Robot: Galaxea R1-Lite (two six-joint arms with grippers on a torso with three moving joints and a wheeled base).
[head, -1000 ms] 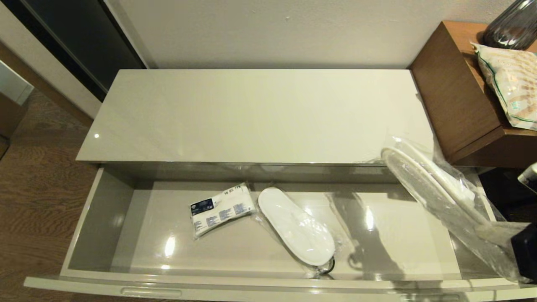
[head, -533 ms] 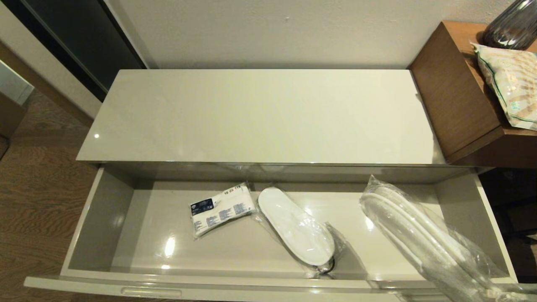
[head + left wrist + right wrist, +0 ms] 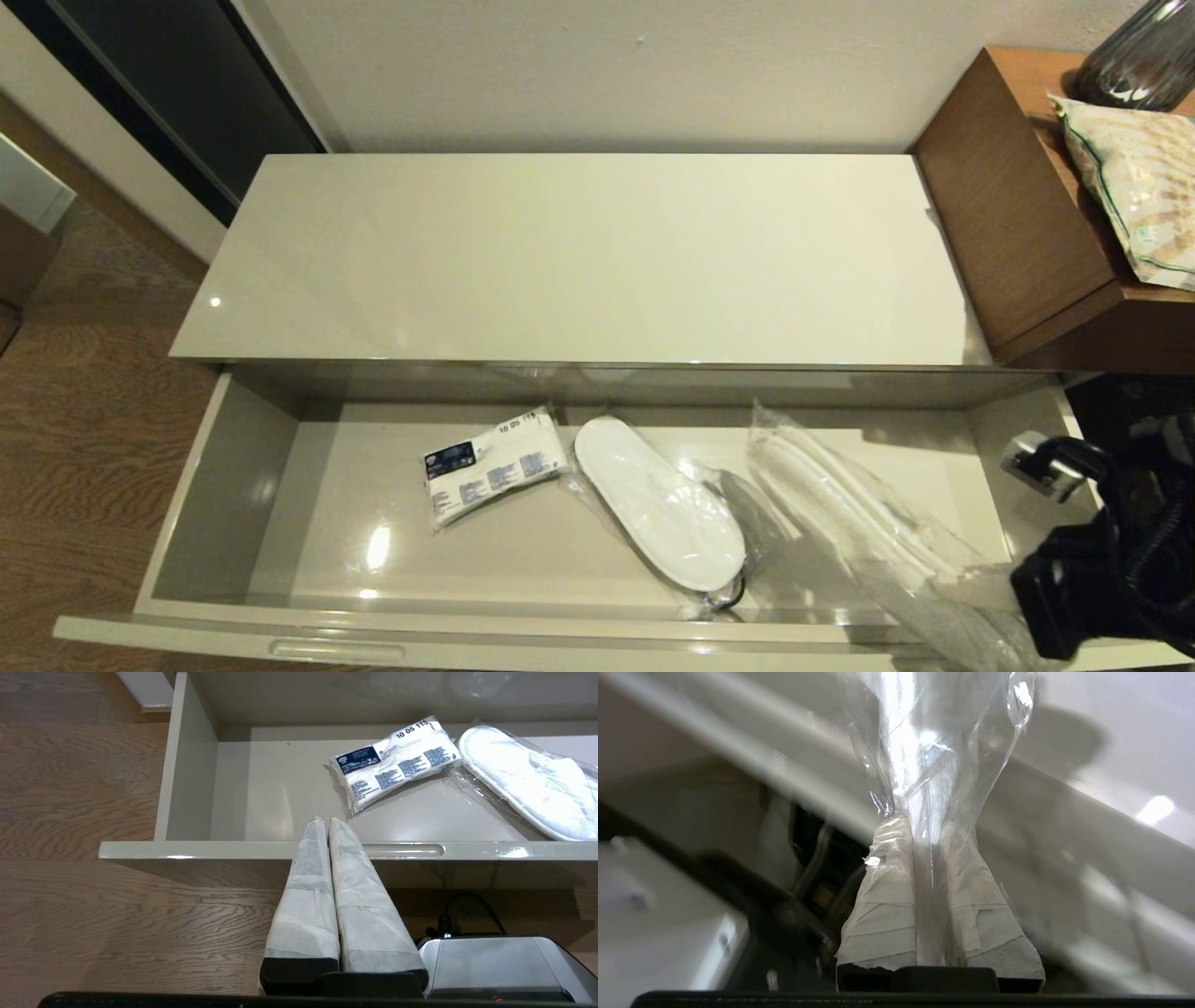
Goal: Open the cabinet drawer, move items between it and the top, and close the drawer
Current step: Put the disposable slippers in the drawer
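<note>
Head view: cabinet drawer [image 3: 233, 485] is pulled all the way out under the top [image 3: 579, 257], which carries nothing. Inside, L to R: white printed packet [image 3: 493, 464] w/ dark blue label, flat on the drawer floor; a wrapped slipper [image 3: 658, 504] just beside it, also flat; then the second wrapped slippers pack [image 3: 868, 532], tilted, far end low in the drawer, near end running over the front edge at the R corner toward my right arm [image 3: 1102, 560]. My right end effector is visible here at the lower R. Brown counter [image 3: 1018, 215] to the R w/ a green-trimmed snack bag [image 3: 1134, 187] and a dark vase [image 3: 1139, 61].

Left wrist view: my left end effector [image 3: 325, 822] is pressed together, holding nothing, parked off the drawer front just by a finger recess [image 3: 402, 850]. Packet and flat slipper [image 3: 528, 781] lie beyond it.

Right wrist view: my right end effector [image 3: 920, 828] is pinched narrow on the clear wrap of the tilted slippers pack [image 3: 924, 742]; the plastic bunches between the padded fingers [image 3: 885, 891]. Background is blurred.
</note>
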